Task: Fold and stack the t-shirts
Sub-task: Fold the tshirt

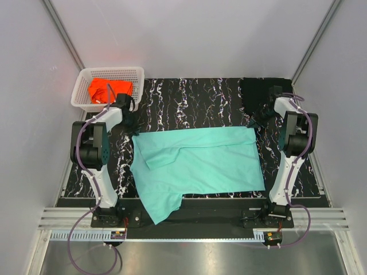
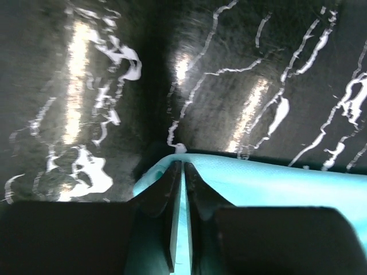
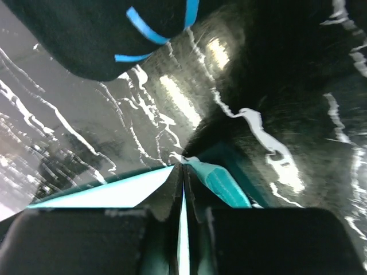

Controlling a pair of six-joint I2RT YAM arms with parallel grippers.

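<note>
Surroundings: A white lattice basket (image 1: 81, 98) stands at the far left corner of the black, white-veined tabletop (image 1: 189, 97). It holds the orange t-shirt (image 1: 103, 90), which is crumpled. In the overhead view the left arm's wrist overlaps the near right corner of the basket. The black t-shirt (image 1: 258, 91) lies folded at the far right corner, just behind the right arm's wrist. Plain grey walls close the cell on three sides.

Task item: The mint-teal t-shirt (image 1: 198, 163) lies spread across the middle of the tabletop, between the two arms. One sleeve is folded over onto the body at the left. Its near left portion hangs past the front edge of the tabletop.

End effectors: The left gripper (image 1: 132, 127) sits at the far left corner of the mint-teal t-shirt. Its wrist view shows the fingers (image 2: 170, 200) clenched on a thin edge of the teal cloth. The right gripper (image 1: 255, 123) sits at the far right corner of the same shirt, with its fingers (image 3: 173, 197) likewise pinched tight on the teal fabric.

Markings: At the top of the right wrist view is a dark mass (image 3: 74, 40) bearing bright blue strips (image 3: 140, 26). The view is too blurred to tell whether they carry any writing.
</note>
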